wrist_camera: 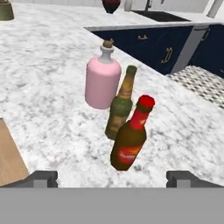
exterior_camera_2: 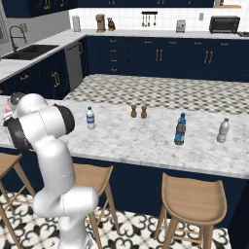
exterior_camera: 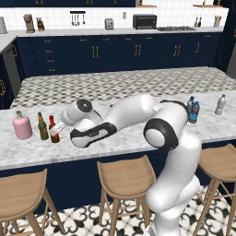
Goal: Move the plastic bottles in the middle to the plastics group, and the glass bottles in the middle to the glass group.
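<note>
The dark red-brown glass bottle [wrist_camera: 130, 141] with a red cap stands upright on the marble counter [wrist_camera: 48, 78], free, just beyond my open gripper [wrist_camera: 113, 178]. Right beside it are the olive-green bottle [wrist_camera: 120, 109] and the pink flask [wrist_camera: 102, 78] of the glass group. From the left base, the same three stand in a row: flask [exterior_camera: 22, 125], green bottle [exterior_camera: 42, 126], red-brown bottle [exterior_camera: 54, 130], with the gripper [exterior_camera: 59, 132] at the last. A clear water bottle [exterior_camera_2: 90, 118] stands mid-counter. A dark blue bottle [exterior_camera_2: 180, 129] and a clear greyish bottle [exterior_camera_2: 222, 130] stand further right.
Two brown shakers [exterior_camera_2: 138, 112] sit at the counter's far side. Wooden stools [exterior_camera: 124, 177] line the near edge of the counter below the arm. A sink [exterior_camera_2: 29, 49] lies in the side counter to the left.
</note>
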### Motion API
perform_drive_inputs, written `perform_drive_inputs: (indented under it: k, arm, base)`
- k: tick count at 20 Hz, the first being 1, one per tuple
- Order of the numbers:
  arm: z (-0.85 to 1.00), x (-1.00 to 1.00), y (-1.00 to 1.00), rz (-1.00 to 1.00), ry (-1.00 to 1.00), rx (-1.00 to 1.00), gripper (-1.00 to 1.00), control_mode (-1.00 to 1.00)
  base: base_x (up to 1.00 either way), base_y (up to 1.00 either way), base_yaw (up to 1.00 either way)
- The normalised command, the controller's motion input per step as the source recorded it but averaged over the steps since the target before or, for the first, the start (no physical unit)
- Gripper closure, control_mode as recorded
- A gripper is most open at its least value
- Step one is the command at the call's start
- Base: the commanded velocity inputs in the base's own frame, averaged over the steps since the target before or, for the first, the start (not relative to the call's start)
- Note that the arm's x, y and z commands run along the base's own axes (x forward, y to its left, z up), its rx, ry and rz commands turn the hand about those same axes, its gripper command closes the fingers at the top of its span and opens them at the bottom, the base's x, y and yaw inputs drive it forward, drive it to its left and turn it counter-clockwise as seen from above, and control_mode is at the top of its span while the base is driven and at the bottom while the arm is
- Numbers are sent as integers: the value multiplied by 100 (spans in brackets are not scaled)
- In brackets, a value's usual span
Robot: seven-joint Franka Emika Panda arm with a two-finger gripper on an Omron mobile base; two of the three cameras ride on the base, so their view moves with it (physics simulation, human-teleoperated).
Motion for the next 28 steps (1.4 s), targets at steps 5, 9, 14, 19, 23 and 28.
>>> perform_drive_inputs:
  k: [5, 9, 14, 19, 23, 28]
  arm:
    - [56, -31, -60, -7, -4, 0, -100, -100]
    - [97, 0, -86, -13, 14, 0, -100, -100]
    - [99, 0, -90, -13, 29, 0, -100, -100]
    - [91, 0, -90, -11, 32, -2, -100, -100]
    - [38, 4, -84, -6, 31, -14, -100, -100]
    - [-8, 41, -41, -2, 33, -24, -100, -100]
  base:
    - [0, 0, 0]
    - [0, 0, 0]
    - [0, 0, 0]
    - [0, 0, 0]
    - [0, 0, 0]
    - [0, 0, 0]
